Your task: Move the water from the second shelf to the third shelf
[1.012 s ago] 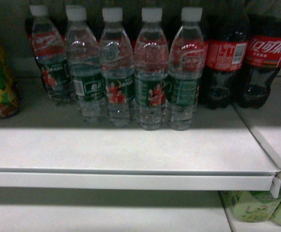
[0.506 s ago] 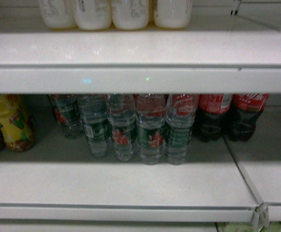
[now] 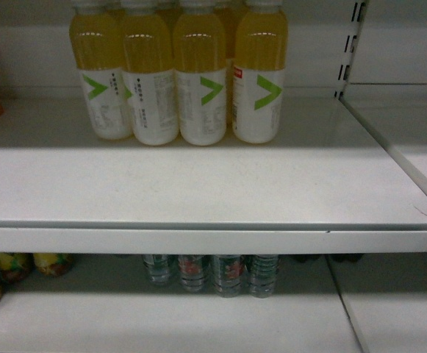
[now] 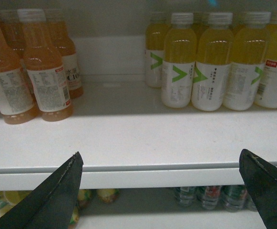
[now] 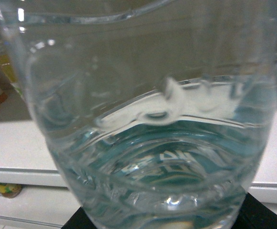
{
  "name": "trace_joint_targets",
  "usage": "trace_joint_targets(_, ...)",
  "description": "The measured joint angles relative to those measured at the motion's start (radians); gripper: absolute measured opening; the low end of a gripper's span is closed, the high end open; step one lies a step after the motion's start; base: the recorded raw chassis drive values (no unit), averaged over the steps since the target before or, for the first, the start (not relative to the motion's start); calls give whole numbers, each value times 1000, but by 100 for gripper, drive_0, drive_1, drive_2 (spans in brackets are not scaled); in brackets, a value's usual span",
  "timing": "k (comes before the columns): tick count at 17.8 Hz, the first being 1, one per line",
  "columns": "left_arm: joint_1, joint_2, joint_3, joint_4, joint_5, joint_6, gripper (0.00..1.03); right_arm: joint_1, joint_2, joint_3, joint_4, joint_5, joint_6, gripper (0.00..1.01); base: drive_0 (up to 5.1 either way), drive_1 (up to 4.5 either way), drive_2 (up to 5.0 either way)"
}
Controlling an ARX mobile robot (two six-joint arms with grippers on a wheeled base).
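A: Why does the water bottle (image 5: 148, 143) fill the right wrist view?

B: I judge the right gripper is clenched on it; dark jaw edges show under its base, carried up toward the upper shelf (image 3: 198, 191); its bare front suits a drop.

A: And the left gripper (image 4: 162, 191)?

B: Released, jaws wide, nothing between them, level with that shelf's front edge.

A: Counts?

B: Four yellow drink bottles (image 3: 198, 81) in front at the back of that shelf, more possibly behind; below it, four water bottles (image 3: 212, 273) showing; at least three orange bottles (image 4: 45, 71) to the left.
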Motion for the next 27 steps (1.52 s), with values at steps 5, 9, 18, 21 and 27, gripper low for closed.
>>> trace_joint_targets(5, 0, 0, 0, -1, 2, 0, 98, 0, 0, 2, -2, 0, 0, 42, 0, 0, 0)
trace_joint_targets(9, 0, 0, 0, -3, 2, 0, 98, 0, 0, 2, -3, 0, 0, 42, 0, 0, 0)
trace_joint_targets(18, 0, 0, 0, -3, 2, 0, 98, 0, 0, 2, -3, 0, 0, 42, 0, 0, 0)
trace_joint_targets(21, 0, 0, 0, -3, 2, 0, 98, 0, 0, 2, -3, 0, 0, 42, 0, 0, 0)
trace_joint_targets(27, 0, 0, 0, -3, 3, 0, 98, -2, 0, 2, -4, 8, 0, 42, 0, 0, 0)
